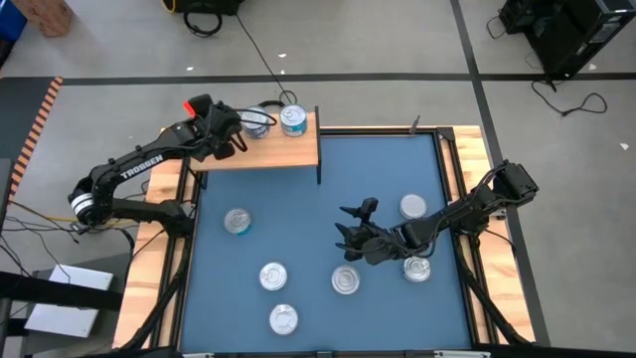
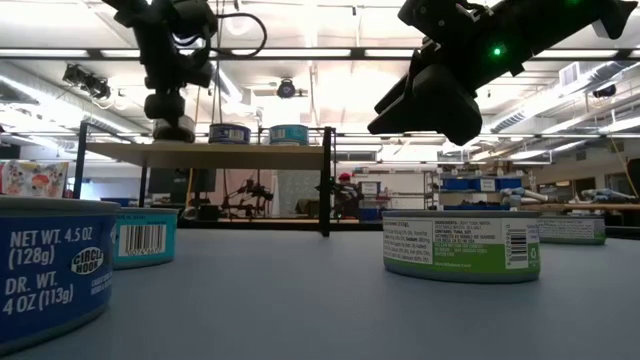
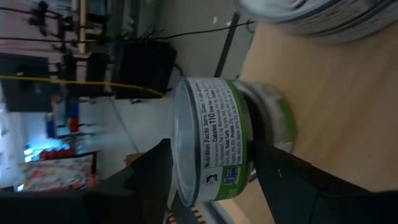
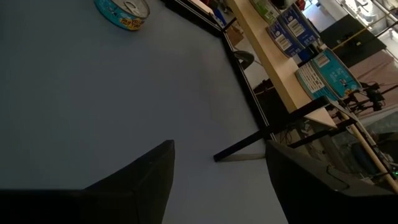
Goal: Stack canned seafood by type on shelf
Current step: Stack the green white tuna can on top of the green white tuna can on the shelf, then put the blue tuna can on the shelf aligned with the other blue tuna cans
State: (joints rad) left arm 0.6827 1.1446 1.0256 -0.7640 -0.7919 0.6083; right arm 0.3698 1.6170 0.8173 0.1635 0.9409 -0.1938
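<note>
Left gripper point(image 1: 241, 139) sits at the left end of the light wooden shelf on thin black legs point(image 1: 288, 154), its two dark fingers point(image 3: 152, 180) spread wide on either side of a short round tin with a green-and-white label and silvery lid point(image 3: 214, 140). In the left wrist view that green-labelled tin rests on another green-labelled tin, between the fingers, with a gap showing on at least one side, so it looks bracketed, not pinched; whether either pad touches the label cannot be told. The tin stands upright, its short axis vertical, so the jaws straddle its round side wall.

Just beside it on the shelf, toward the middle, are two more tins: a wire-ringed tin with a dark bluish side point(image 1: 258, 119) and a silvery-lidded tin with a blue label point(image 1: 292, 120). The coming move on this side turns on the green tin's place relative to these bluish neighbours, since types are to be kept together.

On the blue tabletop point(image 1: 298, 229) six loose silvery-lidded tins point(image 1: 273, 276) lie well apart from the shelf.

Further right, the right gripper point(image 1: 350, 231) hovers above the blue surface with fingers wide and nothing between them; its wrist view shows bare tabletop ahead, with a tin and the shelf beyond. Nearest to it is a silvery tin just below its fingertips point(image 1: 346, 280), lying between it and the table's near edge, with two more tins point(image 1: 414, 207) beside its forearm. This arm is much the nearer to those.
</note>
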